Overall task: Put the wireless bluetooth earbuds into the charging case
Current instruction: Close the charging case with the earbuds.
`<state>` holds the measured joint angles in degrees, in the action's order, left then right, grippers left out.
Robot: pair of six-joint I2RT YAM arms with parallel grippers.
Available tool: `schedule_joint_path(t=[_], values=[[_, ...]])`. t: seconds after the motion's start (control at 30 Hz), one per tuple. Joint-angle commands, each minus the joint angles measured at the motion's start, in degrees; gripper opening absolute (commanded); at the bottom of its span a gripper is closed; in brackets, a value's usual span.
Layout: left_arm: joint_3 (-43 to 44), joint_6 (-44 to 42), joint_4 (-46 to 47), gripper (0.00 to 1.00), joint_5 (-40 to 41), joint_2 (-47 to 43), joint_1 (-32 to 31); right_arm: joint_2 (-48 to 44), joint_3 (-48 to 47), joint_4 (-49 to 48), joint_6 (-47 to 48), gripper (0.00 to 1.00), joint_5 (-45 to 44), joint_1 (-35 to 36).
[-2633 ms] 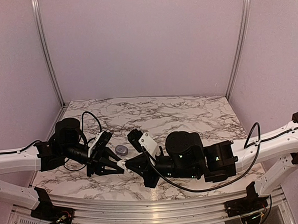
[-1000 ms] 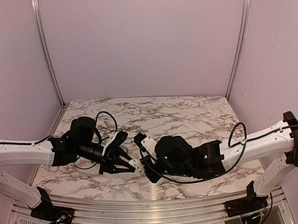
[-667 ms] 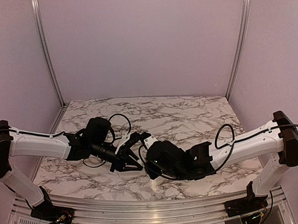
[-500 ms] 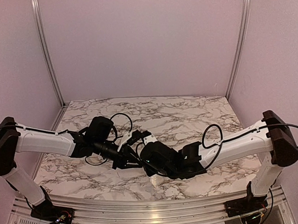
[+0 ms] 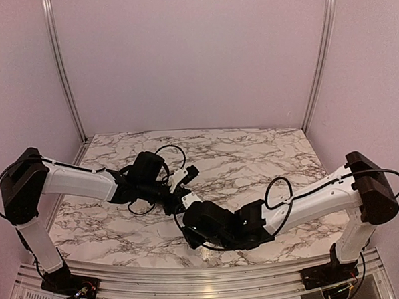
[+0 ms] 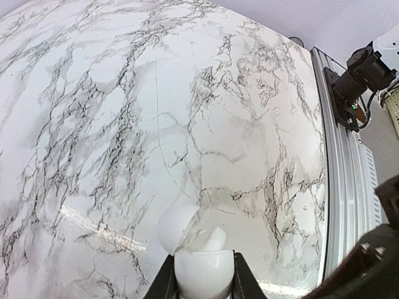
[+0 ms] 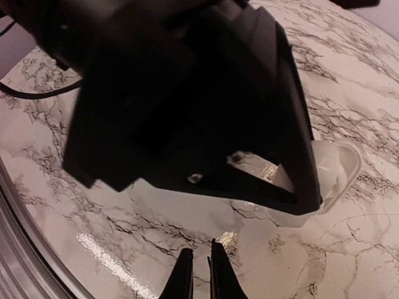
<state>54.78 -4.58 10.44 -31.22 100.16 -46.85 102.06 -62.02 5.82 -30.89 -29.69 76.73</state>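
The charging case [image 6: 201, 274] is a white rounded shell with its lid [image 6: 176, 227] swung open to the left. My left gripper [image 6: 201, 258] is shut on it, a black finger on each side, holding it above the marble. In the right wrist view the case [image 7: 333, 177] shows past the dark body of the left gripper [image 7: 187, 93], which fills the upper frame. My right gripper [image 7: 201, 268] sits low beneath it, fingers almost together with a thin gap. A white earbud shows in the open case. From above, both grippers meet near the table's middle front, the left gripper [image 5: 174, 194] partly hidden.
The marble table [image 5: 253, 153] is enclosed by lavender walls. An aluminium rail [image 6: 343, 162] runs along its near edge, with an arm base [image 6: 365, 65] beside it. A dark part of the right arm [image 6: 368, 268] stands close beside the case.
Both arms have stretched from the near left and near right toward the table's middle. The left gripper carried the case along and the right gripper followed close under it.
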Motion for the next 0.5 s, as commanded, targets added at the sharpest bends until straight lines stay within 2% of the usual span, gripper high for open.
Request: schedule_joint_path(t=[0.0, 0.1, 0.2, 0.33, 0.4, 0.47], values=[[3.4, -0.9, 1.5, 0.0, 2.3, 1.8, -0.1, -6.9, 2.7, -6.9, 3.2, 0.07, 1.1, 0.9], [5.4, -2.4, -2.1, 0.0, 3.9, 3.4, -0.1, -11.6, 5.6, -6.0, 2.4, 0.1, -1.6, 0.9], [5.7, -2.6, -2.3, 0.0, 5.3, 3.7, -0.1, -16.4, 8.7, -4.3, 1.6, 0.2, -4.9, 0.9], [5.8, -2.5, -2.3, 0.0, 7.5, 4.0, -0.1, -23.8, 14.0, -5.2, 0.2, 0.61, -9.6, 0.7], [5.9, -2.5, -2.3, 0.0, 9.2, 4.1, 0.0, -28.2, 18.4, -11.1, 0.9, 0.85, -10.3, 0.6], [6.1, -2.6, -2.4, 0.0, 10.4, 4.4, -0.1, -32.7, 23.3, -16.1, 0.9, 0.97, -12.1, 0.5]])
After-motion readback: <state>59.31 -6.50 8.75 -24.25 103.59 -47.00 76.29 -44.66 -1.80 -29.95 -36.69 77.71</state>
